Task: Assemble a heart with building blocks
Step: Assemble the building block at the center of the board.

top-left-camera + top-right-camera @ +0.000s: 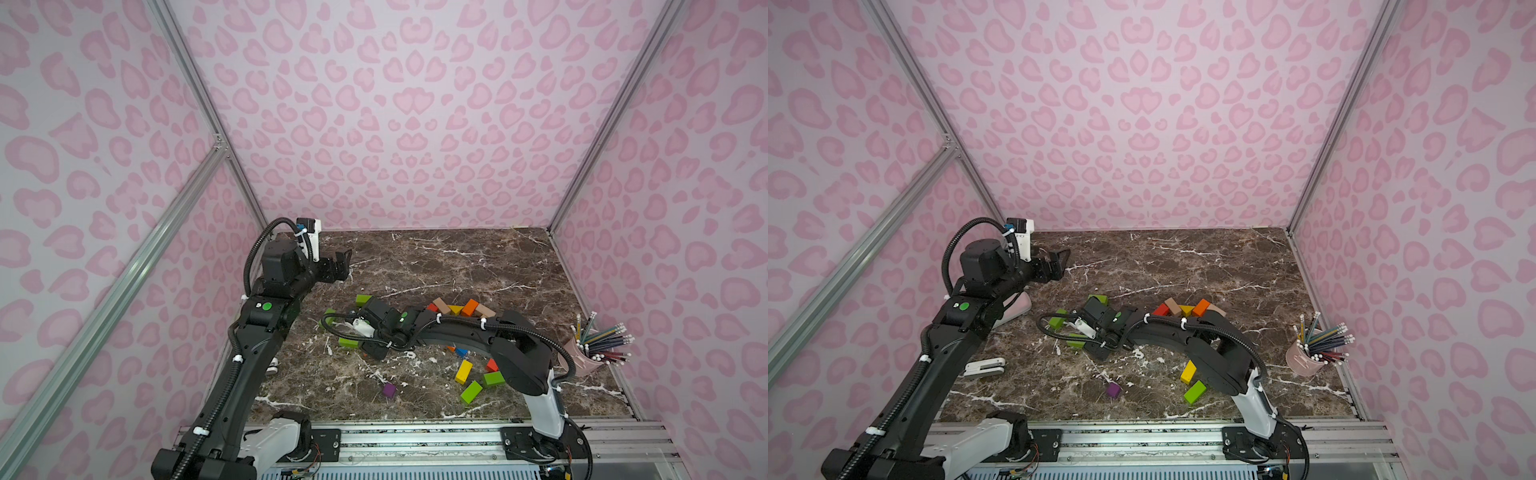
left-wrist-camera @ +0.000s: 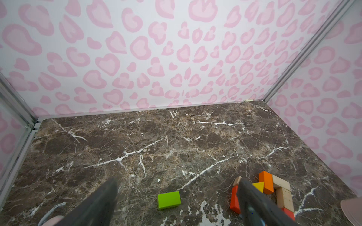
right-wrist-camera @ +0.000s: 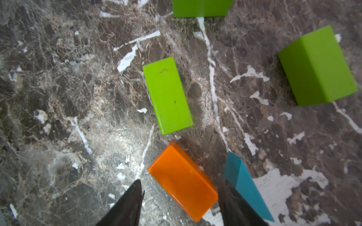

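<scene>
Right wrist: green brick (image 3: 201, 8), edge-cropped

Three pale walls printed with pink heart-like leopard spots (image 1: 415, 124) enclose a dark brown marble-patterned tabletop veined with white (image 1: 478, 266), with silver aluminium frame bars (image 1: 604, 137) running up the corners, all under soft, even light.

The dark marbled desk (image 1: 457, 257) carries scattered building blocks (image 1: 464, 371) in green, yellow, red, orange and plain wood. A purple cube (image 1: 389, 390) lies apart near the front. A pink cup (image 1: 579, 362) of pencils (image 1: 611, 340) sits near the right edge.
</scene>
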Controlling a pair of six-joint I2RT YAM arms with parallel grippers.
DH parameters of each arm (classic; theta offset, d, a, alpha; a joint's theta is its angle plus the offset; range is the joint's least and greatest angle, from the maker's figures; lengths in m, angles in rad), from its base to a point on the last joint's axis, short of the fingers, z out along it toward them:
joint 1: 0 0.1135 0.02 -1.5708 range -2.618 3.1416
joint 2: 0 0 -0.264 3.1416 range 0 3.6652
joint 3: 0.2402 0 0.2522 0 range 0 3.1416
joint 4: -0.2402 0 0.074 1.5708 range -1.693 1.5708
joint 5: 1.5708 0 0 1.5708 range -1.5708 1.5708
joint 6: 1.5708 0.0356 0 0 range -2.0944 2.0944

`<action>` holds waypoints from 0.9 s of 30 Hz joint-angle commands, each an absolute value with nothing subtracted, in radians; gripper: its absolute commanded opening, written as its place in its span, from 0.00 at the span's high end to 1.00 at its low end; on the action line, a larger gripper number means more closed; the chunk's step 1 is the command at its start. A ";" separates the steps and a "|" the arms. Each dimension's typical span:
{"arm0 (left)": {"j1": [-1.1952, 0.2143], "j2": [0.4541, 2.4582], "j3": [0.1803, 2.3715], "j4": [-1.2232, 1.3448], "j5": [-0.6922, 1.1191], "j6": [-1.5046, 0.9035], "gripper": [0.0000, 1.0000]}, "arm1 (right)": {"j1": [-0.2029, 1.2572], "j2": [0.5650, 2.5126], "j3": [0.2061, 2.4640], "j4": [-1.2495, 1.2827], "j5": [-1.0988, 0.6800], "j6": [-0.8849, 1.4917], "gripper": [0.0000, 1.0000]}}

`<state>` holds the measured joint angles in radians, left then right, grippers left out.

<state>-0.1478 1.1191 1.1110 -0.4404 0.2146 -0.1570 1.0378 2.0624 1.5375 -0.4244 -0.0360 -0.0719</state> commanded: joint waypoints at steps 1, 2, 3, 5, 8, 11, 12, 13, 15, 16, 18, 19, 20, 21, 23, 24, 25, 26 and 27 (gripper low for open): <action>-0.146 1.117 1.174 -0.540 0.272 -0.132 0.03 | 1.042 2.080 1.567 -0.425 -0.084 -0.127 0.36; -0.146 1.115 1.186 -0.565 0.283 -0.138 0.03 | 1.042 2.085 1.571 -0.428 -0.091 -0.135 0.36; -0.147 1.110 1.198 -0.587 0.301 -0.144 0.03 | 1.042 2.091 1.576 -0.431 -0.097 -0.141 0.36; -0.146 1.084 1.200 -0.608 0.346 -0.145 0.03 | 1.043 2.101 1.582 -0.437 -0.103 -0.151 0.36; -0.146 1.014 1.181 -0.620 0.393 -0.127 0.03 | 1.043 2.110 1.585 -0.439 -0.108 -0.163 0.36; -0.147 0.970 1.193 -0.674 0.453 -0.076 0.03 | 1.043 2.119 1.589 -0.442 -0.107 -0.171 0.37; -0.146 0.965 1.206 -0.702 0.471 -0.066 0.03 | 1.043 2.124 1.592 -0.446 -0.102 -0.174 0.37; -0.146 0.963 1.218 -0.727 0.485 -0.058 0.03 | 1.043 2.130 1.596 -0.447 -0.093 -0.176 0.37; -0.149 0.954 1.227 -0.748 0.520 -0.051 0.03 | 1.042 2.142 1.608 -0.452 -0.078 -0.176 0.39; -0.150 0.948 1.223 -0.750 0.545 -0.048 0.03 | 1.043 2.147 1.618 -0.459 -0.072 -0.176 0.40; -0.150 0.940 1.224 -0.768 0.608 -0.005 0.03 | 1.043 2.157 1.627 -0.464 -0.063 -0.175 0.42; -0.150 0.935 1.223 -0.771 0.622 0.009 0.03 | 1.043 2.158 1.629 -0.461 -0.055 -0.172 0.43; -0.151 0.933 1.223 -0.771 0.621 0.013 0.03 | 1.043 2.159 1.630 -0.458 -0.047 -0.168 0.45; -0.152 0.931 1.224 -0.779 0.617 0.023 0.03 | 1.043 2.160 1.632 -0.456 -0.040 -0.163 0.47; -0.152 0.934 1.224 -0.793 0.633 0.050 0.03 | 1.043 2.164 1.638 -0.457 -0.032 -0.156 0.50; -0.151 0.934 1.221 -0.792 0.641 0.051 0.03 | 1.043 2.167 1.643 -0.456 -0.027 -0.150 0.53; -0.151 0.935 1.223 -0.793 0.649 0.055 0.03 | 1.044 2.171 1.648 -0.454 -0.024 -0.142 0.54; -0.153 0.937 1.224 -0.795 0.655 0.059 0.03 | 1.043 2.173 1.650 -0.451 -0.021 -0.137 0.55; -0.153 0.938 1.224 -0.797 0.659 0.060 0.03 | 1.043 2.175 1.653 -0.450 -0.019 -0.129 0.56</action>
